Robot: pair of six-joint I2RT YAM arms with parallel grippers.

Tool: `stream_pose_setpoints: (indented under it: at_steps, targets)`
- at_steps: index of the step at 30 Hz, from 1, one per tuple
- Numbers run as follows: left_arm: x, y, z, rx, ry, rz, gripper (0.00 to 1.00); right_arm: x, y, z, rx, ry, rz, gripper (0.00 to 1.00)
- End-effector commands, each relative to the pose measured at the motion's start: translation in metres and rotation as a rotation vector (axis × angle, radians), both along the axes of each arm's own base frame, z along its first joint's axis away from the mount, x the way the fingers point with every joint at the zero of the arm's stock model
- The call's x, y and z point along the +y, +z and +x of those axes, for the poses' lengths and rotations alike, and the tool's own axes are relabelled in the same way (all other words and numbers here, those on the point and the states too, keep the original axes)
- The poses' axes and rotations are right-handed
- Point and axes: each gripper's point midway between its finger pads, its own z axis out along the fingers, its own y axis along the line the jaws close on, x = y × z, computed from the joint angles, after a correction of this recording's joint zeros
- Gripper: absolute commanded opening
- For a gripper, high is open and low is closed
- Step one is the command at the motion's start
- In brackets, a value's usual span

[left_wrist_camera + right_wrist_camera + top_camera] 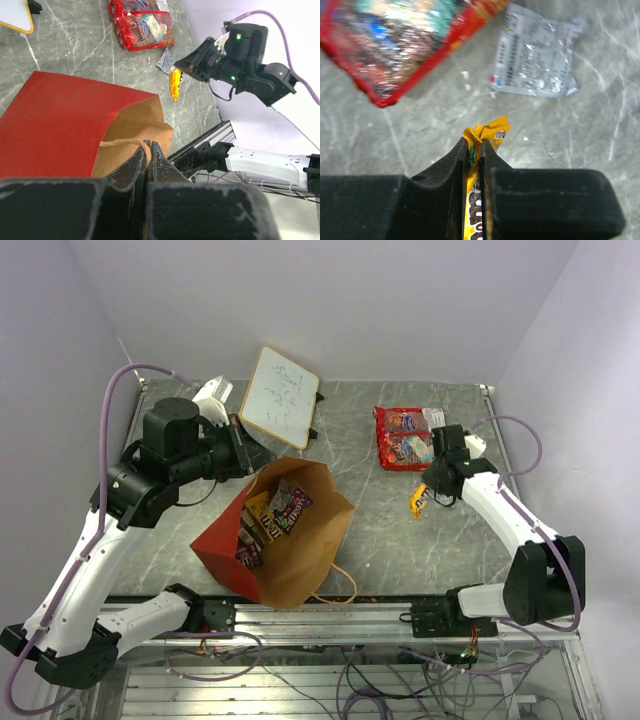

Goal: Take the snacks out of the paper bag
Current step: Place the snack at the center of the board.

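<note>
Your right jaws pinch yellow packet (487, 134), long axis down, just nearside of red candy bag (402, 437) by desk's (385, 535) right edge; left jaws clamp handle (122, 142) of paper bag (295, 560).

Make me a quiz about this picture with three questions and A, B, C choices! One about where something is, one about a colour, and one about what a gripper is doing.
1. Where is the big red candy bag?
A on the floor; B on the table; C on a chair.
2. What colour is the packet in the right gripper?
A yellow; B green; C blue.
3. What is the left gripper doing?
A it is wide open; B pinching the handle of the paper bag; C holding a spoon.

Answers:
1 B, it lies flat on the grey top.
2 A, a yellow wrapper sticks out of that gripper.
3 B, it is closed on the twisted loop.
</note>
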Motion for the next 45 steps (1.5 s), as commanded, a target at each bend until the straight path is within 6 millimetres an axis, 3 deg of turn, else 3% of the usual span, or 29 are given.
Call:
stream_pose_setpoints:
  at_steps: [1,11,17,20,23,26,30,36,42,45]
  targets:
    - [-0.001,0.017,-0.004,-0.047,-0.005,-0.044,0.07,-0.005,-0.024,-0.004,0.045,-0.046,0.1,0.0]
    - [-0.002,0.016,-0.004,-0.039,-0.014,-0.041,0.07,-0.028,-0.059,0.002,0.14,-0.011,-0.022,0.01]
    - [-0.001,0.021,-0.001,-0.056,-0.007,-0.025,0.07,-0.029,-0.073,0.002,0.166,0.033,-0.049,0.15]
    - [0.0,0.025,0.001,-0.073,-0.007,-0.01,0.07,-0.025,-0.069,0.004,0.161,0.083,-0.048,0.32]
    - [0.001,0.027,0.002,-0.08,-0.006,0.0,0.07,-0.021,-0.049,0.01,0.108,0.141,-0.049,0.49]
    - [0.0,0.028,0.004,-0.089,-0.01,0.01,0.07,-0.015,-0.024,0.015,0.047,0.206,-0.051,0.57]
    - [0.005,0.028,0.01,-0.103,0.002,0.064,0.07,0.001,0.015,0.019,-0.02,0.333,-0.02,0.58]
    - [0.01,0.04,0.024,-0.168,0.018,0.137,0.07,0.045,0.087,0.017,-0.217,0.506,0.061,0.58]
    - [0.009,0.054,0.04,-0.228,0.013,0.207,0.07,0.098,0.15,0.005,-0.331,0.636,0.098,0.59]
    - [0.003,0.055,0.045,-0.24,-0.014,0.214,0.07,0.128,0.171,-0.005,-0.365,0.719,0.087,0.59]
